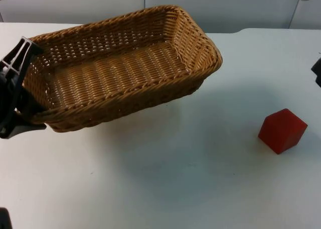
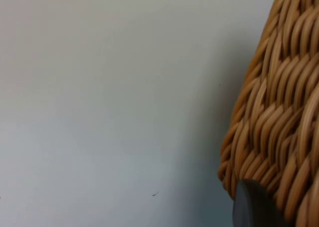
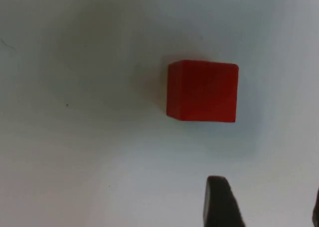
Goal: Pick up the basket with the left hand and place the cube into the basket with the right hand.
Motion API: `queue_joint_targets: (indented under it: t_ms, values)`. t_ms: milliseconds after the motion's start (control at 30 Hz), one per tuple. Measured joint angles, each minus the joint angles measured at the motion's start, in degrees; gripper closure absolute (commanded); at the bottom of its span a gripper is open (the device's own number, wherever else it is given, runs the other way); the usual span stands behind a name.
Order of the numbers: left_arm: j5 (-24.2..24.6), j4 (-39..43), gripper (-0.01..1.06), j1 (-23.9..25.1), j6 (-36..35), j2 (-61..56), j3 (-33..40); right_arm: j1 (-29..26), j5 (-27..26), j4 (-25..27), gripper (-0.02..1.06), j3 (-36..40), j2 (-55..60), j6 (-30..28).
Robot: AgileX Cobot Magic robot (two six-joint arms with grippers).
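A woven wicker basket [image 1: 120,68] hangs tilted above the table, its shadow falling on the white surface below. My left gripper [image 1: 20,96] is shut on the basket's short left wall. In the left wrist view the basket's woven side [image 2: 279,112] rises beside one black fingertip [image 2: 254,207]. The basket is empty inside. A red cube [image 1: 282,130] rests on the table at the right, apart from the basket. My right gripper [image 3: 266,212] hovers over the cube [image 3: 202,90], open, with nothing between its fingers.
The white table [image 1: 165,179] stretches wide between the basket and the cube. A grey partition wall [image 1: 225,5] closes off the far edge. A black part of the right arm [image 1: 317,71] shows at the right border.
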Motion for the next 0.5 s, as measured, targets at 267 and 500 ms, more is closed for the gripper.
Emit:
queue_joint_targets:
  t_ms: [267,500]
  values:
    - [0.0,0.0,1.05,0.0,0.0,0.0,0.0,0.2,-0.8,-5.2,0.24,0.0,4.0,6.6]
    - [0.0,0.0,1.05,0.0,0.0,0.0,0.0,0.2,-3.4,-9.4,0.26,0.0,9.7,13.9]
